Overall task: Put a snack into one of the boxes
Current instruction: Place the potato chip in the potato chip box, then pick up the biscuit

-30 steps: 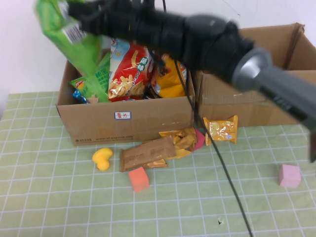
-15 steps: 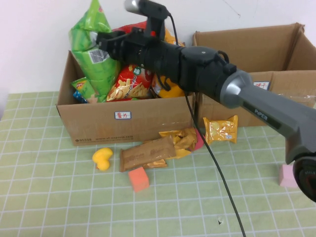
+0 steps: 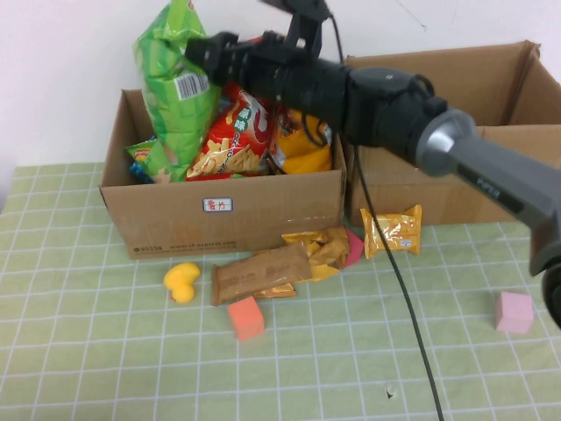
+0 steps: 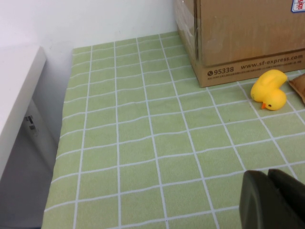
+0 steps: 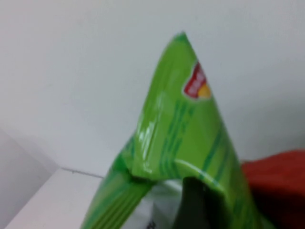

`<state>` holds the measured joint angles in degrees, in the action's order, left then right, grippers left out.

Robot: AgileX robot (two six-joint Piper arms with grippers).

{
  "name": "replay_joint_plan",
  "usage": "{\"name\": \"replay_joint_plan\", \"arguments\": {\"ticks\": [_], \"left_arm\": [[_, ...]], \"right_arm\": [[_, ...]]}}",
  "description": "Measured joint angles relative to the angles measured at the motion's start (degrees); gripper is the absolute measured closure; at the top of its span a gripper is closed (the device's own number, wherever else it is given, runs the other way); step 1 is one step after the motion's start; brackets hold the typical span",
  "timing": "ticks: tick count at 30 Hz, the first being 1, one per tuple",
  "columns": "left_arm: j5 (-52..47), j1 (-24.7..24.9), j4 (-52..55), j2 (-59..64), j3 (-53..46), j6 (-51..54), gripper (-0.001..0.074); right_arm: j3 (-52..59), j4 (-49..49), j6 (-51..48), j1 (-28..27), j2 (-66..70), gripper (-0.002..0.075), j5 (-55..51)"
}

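Nearly done, by the look of it: going from the left, the left tool (image 4: 269,200) sits parked low over the green-checked bench (image 3: 105,351), its dark fingers pressed together on nothing, with only a yellow toy duck (image 4: 269,89) nearby by the corner of a carton. That carton, the left box (image 3: 228,215), already holds a heap of snacks, and the green snack bag (image 3: 175,88) stands in its left end, its lower part down among the other packets and its top sticking well above the rim. The right tool (image 3: 203,54) reaches across from the right and is open at the bag's upper edge by the barcode; the right wrist view shows the bag's crimped top close against a dark finger. So the carrying seems finished, and the bag is let go; what is left is to draw the arm back clear of the box. In front of the left box lie a brown snack bar (image 3: 261,272), an orange block (image 3: 246,317) and some crumpled orange wrappers (image 3: 326,250), then a small orange packet (image 3: 393,230) leaning by the right box (image 3: 438,189), and a pink block (image 3: 514,312) far right; none of these needs moving for one snack.
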<state>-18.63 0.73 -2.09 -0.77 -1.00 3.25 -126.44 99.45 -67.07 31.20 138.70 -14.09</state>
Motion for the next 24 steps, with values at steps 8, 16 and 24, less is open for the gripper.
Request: {"name": "replay_joint_plan", "arguments": {"ticks": [8,16,24], "left_arm": [[0.00,0.00,0.00,0.00,0.00,0.00,0.0737],[0.00,0.00,0.00,0.00,0.00,-0.12,0.0737],[0.00,0.00,0.00,0.00,0.00,-0.12,0.0737]], "right_arm": [[0.11,0.00,0.00,-1.11,-4.59,0.0230,-0.61],[0.11,-0.04,-0.46,-1.11,-6.55,0.0419,-2.28],[0.11,-10.43,-0.92,-1.11,-10.78,0.0706,-10.26]]}}
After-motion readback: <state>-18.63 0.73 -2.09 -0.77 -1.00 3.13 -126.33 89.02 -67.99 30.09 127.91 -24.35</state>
